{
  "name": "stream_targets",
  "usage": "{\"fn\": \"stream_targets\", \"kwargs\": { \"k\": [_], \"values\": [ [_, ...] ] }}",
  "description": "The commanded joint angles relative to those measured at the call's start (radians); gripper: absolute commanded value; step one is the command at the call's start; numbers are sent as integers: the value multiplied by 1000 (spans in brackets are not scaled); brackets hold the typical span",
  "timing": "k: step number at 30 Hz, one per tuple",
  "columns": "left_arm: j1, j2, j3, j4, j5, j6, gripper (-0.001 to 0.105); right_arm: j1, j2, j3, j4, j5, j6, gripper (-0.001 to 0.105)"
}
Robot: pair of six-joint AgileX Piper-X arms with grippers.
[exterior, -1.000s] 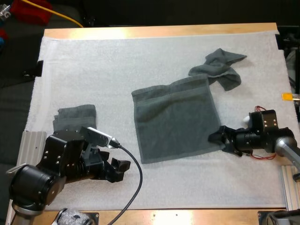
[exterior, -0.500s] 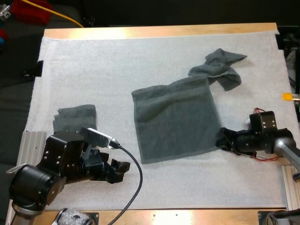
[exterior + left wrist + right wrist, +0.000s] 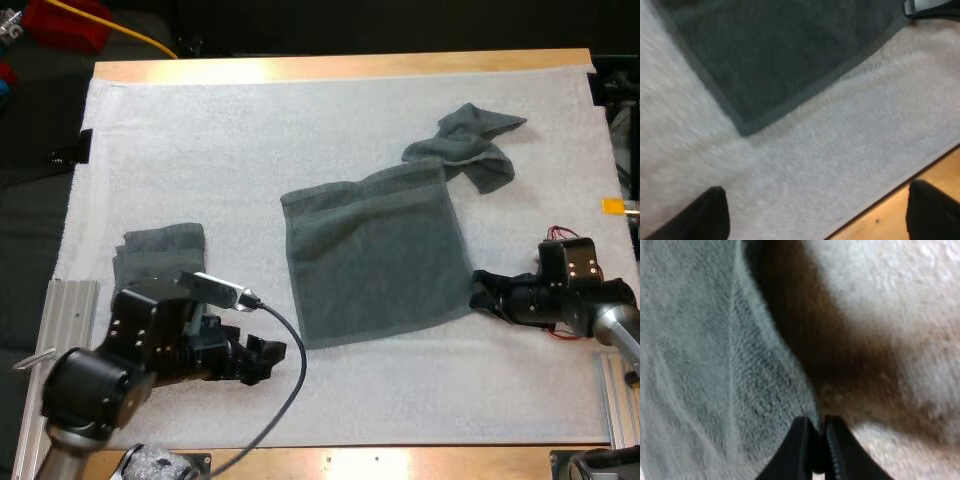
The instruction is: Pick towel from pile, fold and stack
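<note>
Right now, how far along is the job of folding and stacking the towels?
Done: one folded towel lies at the left side of the mat, and a flat towel is spread in the middle. In hand: the right gripper is shut on its near right corner; the left gripper is open beside its near left corner. Left: fold it, stack it, then do the crumpled towel at the far right.

A wooden table (image 3: 340,66) carries a white mat (image 3: 250,120) that covers nearly its whole top, leaving strips of bare wood along the far and near edges. Ribbed metal rails (image 3: 68,310) flank the near corners. A yellow cable (image 3: 140,35) trails beyond the far-left corner.
</note>
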Motion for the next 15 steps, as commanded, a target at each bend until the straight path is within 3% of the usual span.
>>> {"fn": "stream_targets", "kwargs": {
  "k": [1, 7, 15],
  "values": [
    [-4, 2, 38, -64, 34, -49, 70, 3, -9, -2, 18, 0, -9, 1],
    [-4, 2, 205, -265, 63, -189, 70, 3, -9, -2, 40, 0, -12, 1],
    [-4, 15, 358, -468, 55, -323, 70, 3, -9, -2, 46, 0, -13, 1]
  ]
}}
